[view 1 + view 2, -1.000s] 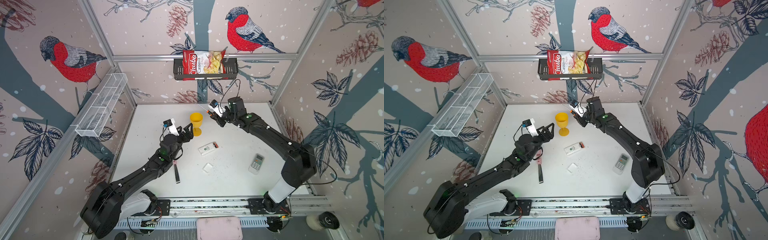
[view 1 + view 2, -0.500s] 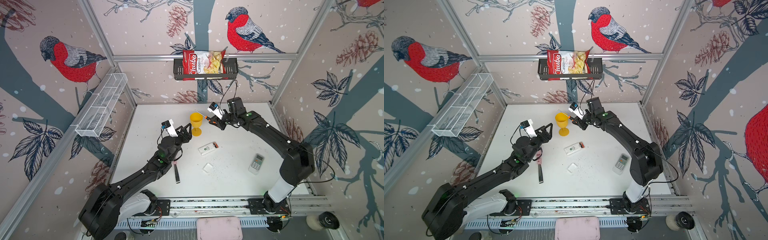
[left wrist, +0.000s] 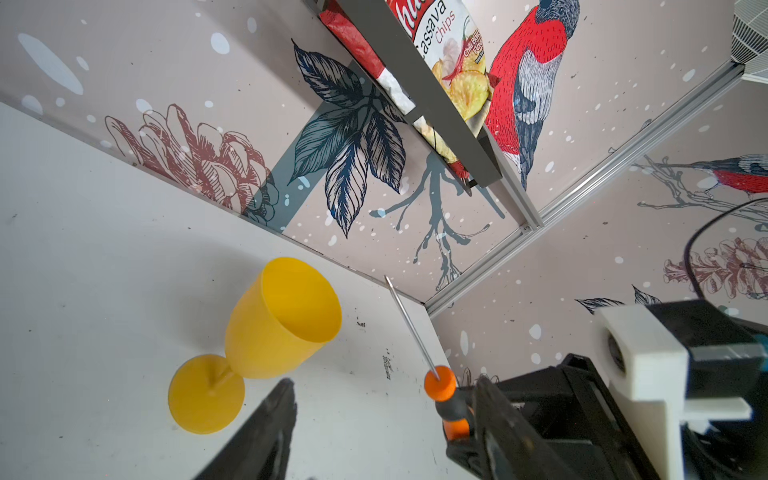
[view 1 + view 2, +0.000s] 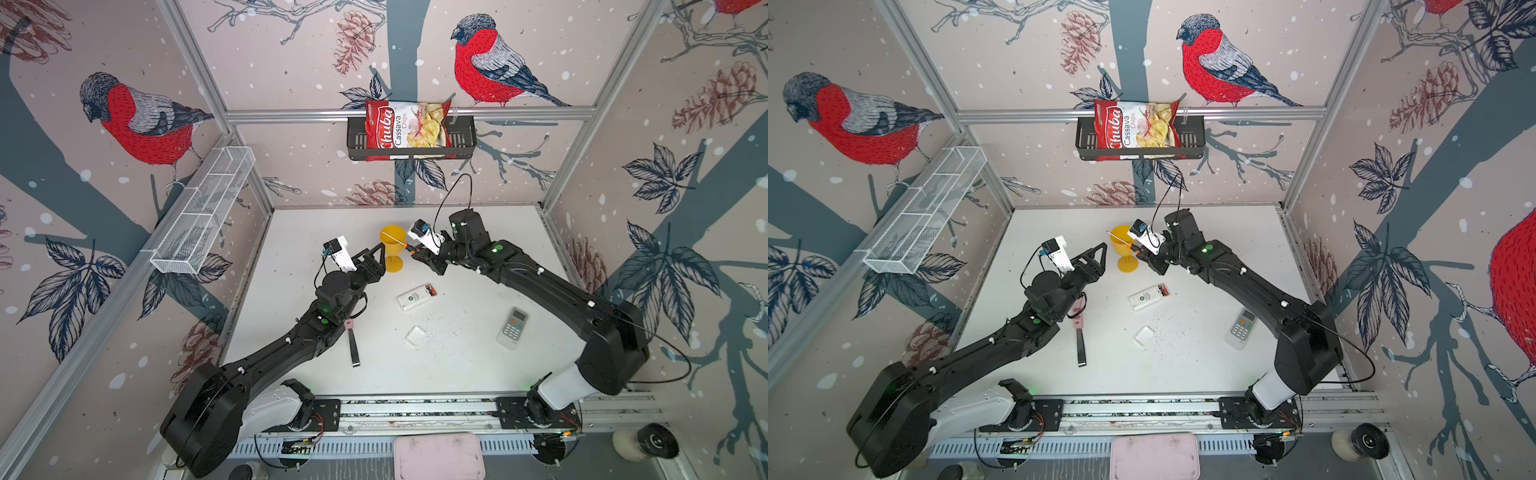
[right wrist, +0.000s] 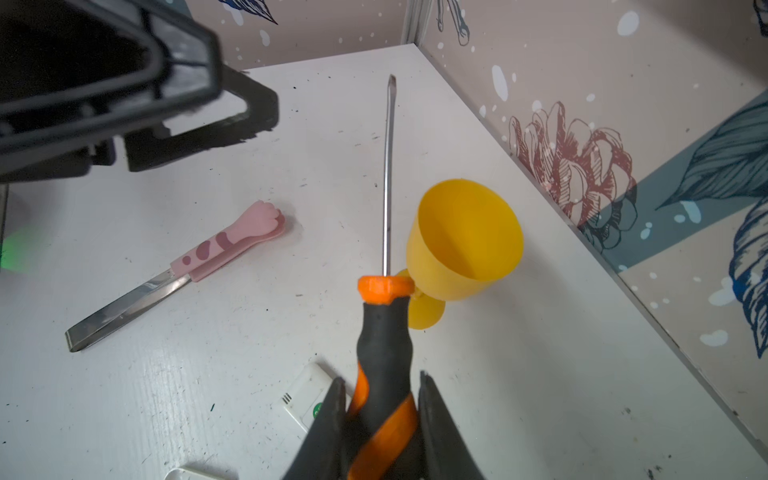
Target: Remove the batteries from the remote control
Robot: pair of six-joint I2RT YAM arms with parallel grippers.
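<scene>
White table (image 4: 457,365), yellow goblet (image 4: 392,249), open-backed remote (image 4: 415,297), loose cover (image 4: 415,336), second remote (image 4: 513,327), pink-handled tweezers (image 4: 353,349).

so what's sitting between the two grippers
The yellow plastic goblet stands upright between the open left gripper and the right gripper, which is shut on the orange-and-black-handled screwdriver. Both top views show it.
</scene>
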